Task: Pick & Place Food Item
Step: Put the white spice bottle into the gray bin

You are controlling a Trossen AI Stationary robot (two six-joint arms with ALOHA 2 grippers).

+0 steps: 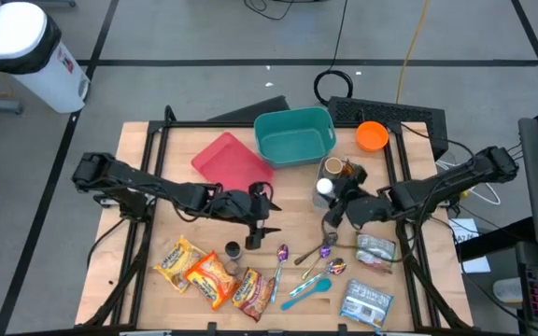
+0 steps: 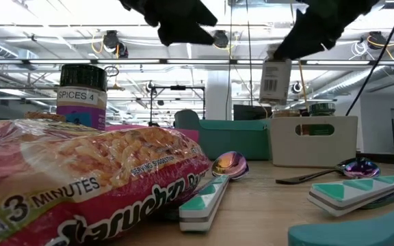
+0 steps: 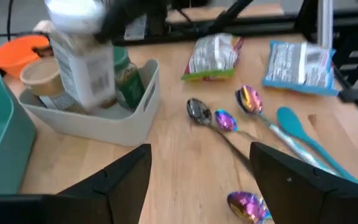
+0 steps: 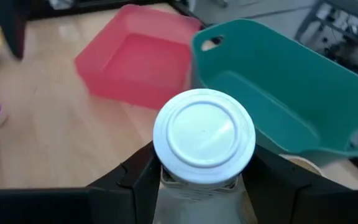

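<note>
Right wrist view: right gripper (image 4: 201, 171) clenched on white-capped jar (image 4: 204, 138), lifted over white caddy (image 1: 336, 174). Left gripper (image 1: 261, 224), jaws apart, empty, at caddy's 8 o'clock.

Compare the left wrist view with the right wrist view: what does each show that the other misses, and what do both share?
Only the left wrist view shows the spoons, two food packets and the orange bowl. Only the right wrist view shows the red tray and the bottle's white cap from above, between the right gripper fingers. Both show the bottle, the teal bin and the wooden table.
</note>
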